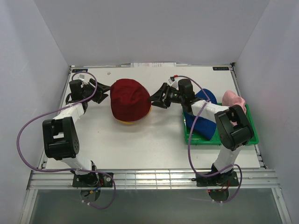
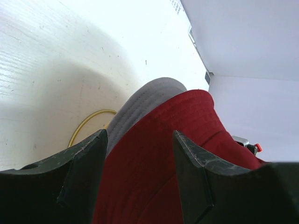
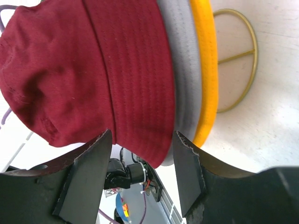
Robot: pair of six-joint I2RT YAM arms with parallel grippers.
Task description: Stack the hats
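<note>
Hats are sitting three deep between spread jaws: the left gripper [image 2: 140, 135] and right gripper [image 3: 143, 134] are both gaping, gripping nothing, flanking the dark red hat [image 1: 130, 98]. It is covering the grey hat [image 3: 184, 70] and yellow hat [image 3: 205, 70] on the gold stand [image 3: 247, 56] mid-table. Farther right, the blue hat [image 1: 204, 125] and pink hat [image 1: 233, 99] are lying in the green tray [image 1: 252, 136].

White table [image 1: 140, 144] in the middle, flat and matte, brightly lit from above, only soft grey shadows on it. Pale walls close it in on three sides: back wall [image 1: 149, 28], left wall [image 1: 23, 70], right wall [image 1: 275, 60]. A metal rail [image 1: 154, 177] runs along the near edge. Below it lies a dull grey-green floor [image 1: 154, 205]. A white paper strip [image 1: 154, 64] sits at the table's far edge.
</note>
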